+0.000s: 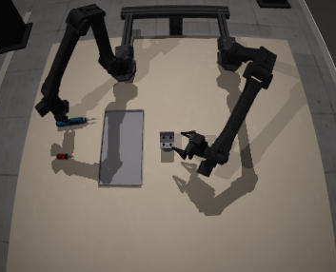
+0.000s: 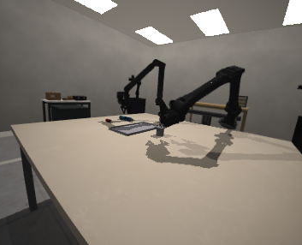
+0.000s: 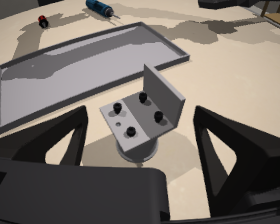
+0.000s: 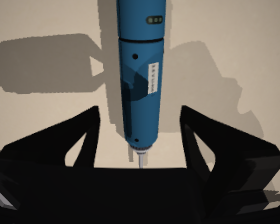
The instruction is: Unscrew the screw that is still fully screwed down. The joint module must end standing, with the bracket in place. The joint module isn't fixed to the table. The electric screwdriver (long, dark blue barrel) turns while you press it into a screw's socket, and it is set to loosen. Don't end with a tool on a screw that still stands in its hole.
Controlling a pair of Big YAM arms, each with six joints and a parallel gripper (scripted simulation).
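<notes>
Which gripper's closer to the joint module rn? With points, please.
Left. The left gripper [image 1: 181, 145] [image 3: 140, 112] is open right at the joint module [image 2: 160, 132] [image 3: 137, 151]; the right gripper [image 1: 63, 120] [image 4: 140, 112] is over the electric screwdriver [image 1: 72, 122] [image 2: 126, 118] [image 3: 99, 8] [image 4: 141, 90], beyond the tray [image 1: 122, 166] [image 2: 133, 128] [image 3: 91, 67].

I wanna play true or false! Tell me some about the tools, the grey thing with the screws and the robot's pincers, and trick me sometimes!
1. The joint module is lying on its side. False: it is standing up.
2. Four black screws show in the bracket. True.
3. The small red tool is in the tray. False: it lies on the table outside it.
4. The right pincer is open at the blue screwdriver. True.
5. The left pincer is squeezing the bracket. False: it is open and holds nothing.
</notes>
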